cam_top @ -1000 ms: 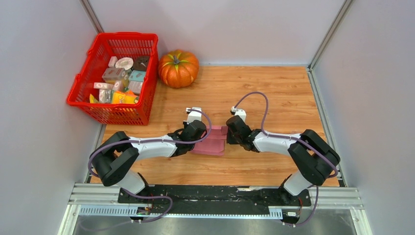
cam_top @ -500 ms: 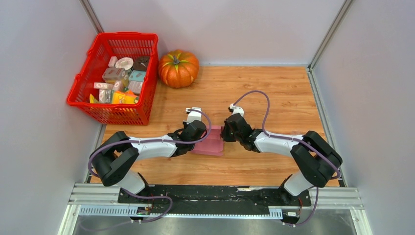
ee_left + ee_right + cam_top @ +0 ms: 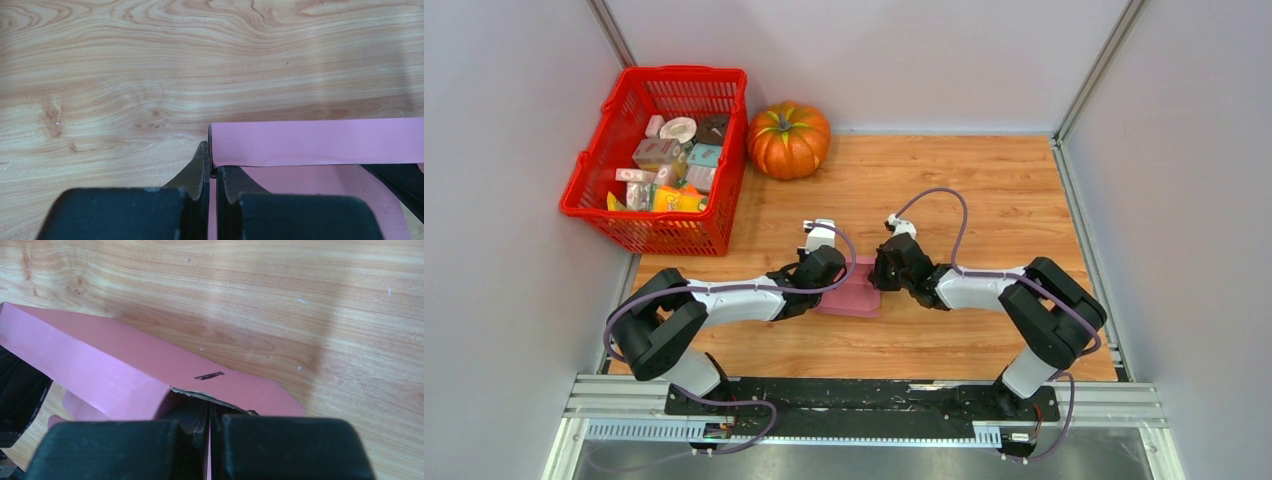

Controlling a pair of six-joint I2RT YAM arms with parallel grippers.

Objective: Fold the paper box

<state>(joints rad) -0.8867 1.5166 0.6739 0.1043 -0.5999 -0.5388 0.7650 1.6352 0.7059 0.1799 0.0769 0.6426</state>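
Observation:
The pink paper box (image 3: 856, 297) lies partly folded on the wooden table between my two grippers. My left gripper (image 3: 832, 274) is at its left end; in the left wrist view its jaws (image 3: 214, 169) are shut on the corner of an upright pink wall (image 3: 310, 142). My right gripper (image 3: 882, 272) is against the box's right end. In the right wrist view its shut jaws (image 3: 210, 409) sit with their tips tucked under the torn edge of a pink flap (image 3: 150, 365). A thin pink sliver shows in the slit between the fingers.
A red basket (image 3: 679, 72) filled with small packages stands at the back left. An orange pumpkin (image 3: 788, 139) sits beside it. Grey walls close in the wooden table (image 3: 994, 190) on three sides.
My right gripper has slid leftward into the box's right end, and the flap that stood there is now covered by it. The left arm has held still.

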